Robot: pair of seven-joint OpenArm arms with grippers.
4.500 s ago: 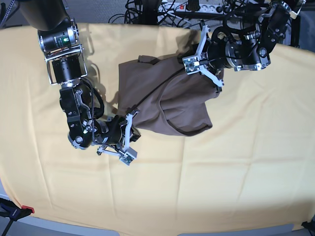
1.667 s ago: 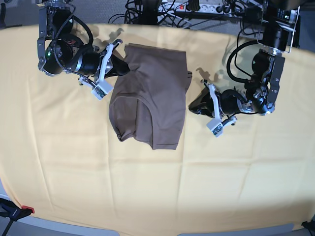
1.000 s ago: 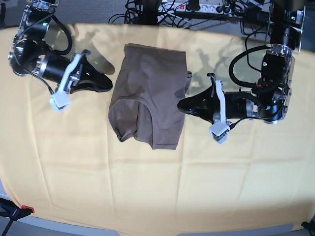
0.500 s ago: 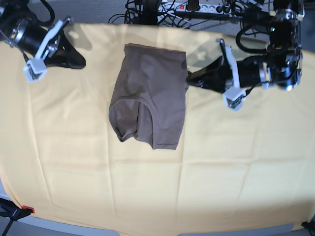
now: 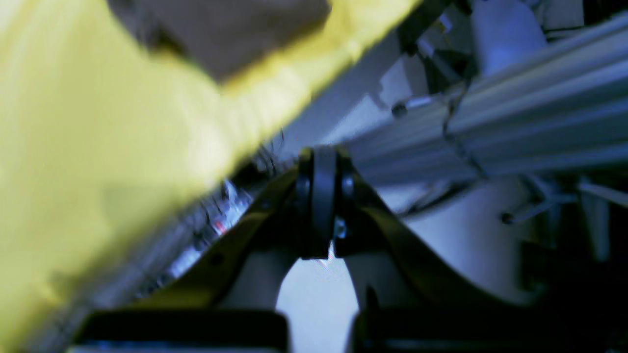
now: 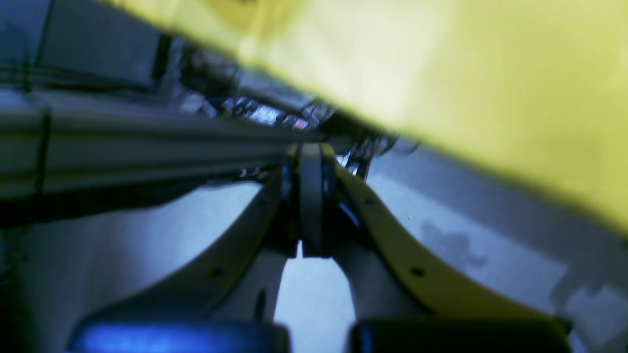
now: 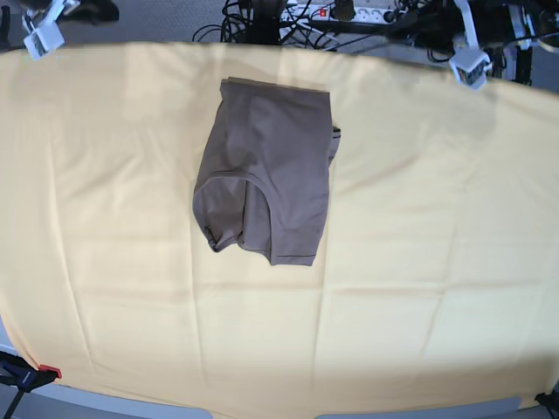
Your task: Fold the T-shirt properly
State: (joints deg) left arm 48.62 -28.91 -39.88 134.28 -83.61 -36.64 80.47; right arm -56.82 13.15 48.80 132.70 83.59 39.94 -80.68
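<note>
The left gripper (image 5: 319, 211) has its jaws closed together, tip against tip, with nothing clamped between them. It touches no cloth. In its wrist view it points past the far edge of the yellow cloth (image 5: 98, 127) toward blurred rails and cables. The right gripper (image 6: 309, 206) is likewise closed, pads pressed flat on each other and holding nothing, and it also points beyond the edge of the cloth.

In the base view both arms are drawn back to the far corners. The fingers and part of the body of the left gripper (image 7: 472, 65) show at the upper right edge, and only the tip of the right gripper (image 7: 44, 30) shows at the upper left corner. Both are well apart from the garment.

One T-shirt (image 7: 266, 170) lies on the yellow cloth (image 7: 419, 262), in the upper middle area near the far edge. It is folded into a roughly oblong bundle, narrower side to side, with a curved fold edge showing on its lower left part. A corner of it appears, blurred, in the left wrist view.

One orange-handled clamp (image 7: 31, 375) grips the table edge at the lower left corner.
</note>
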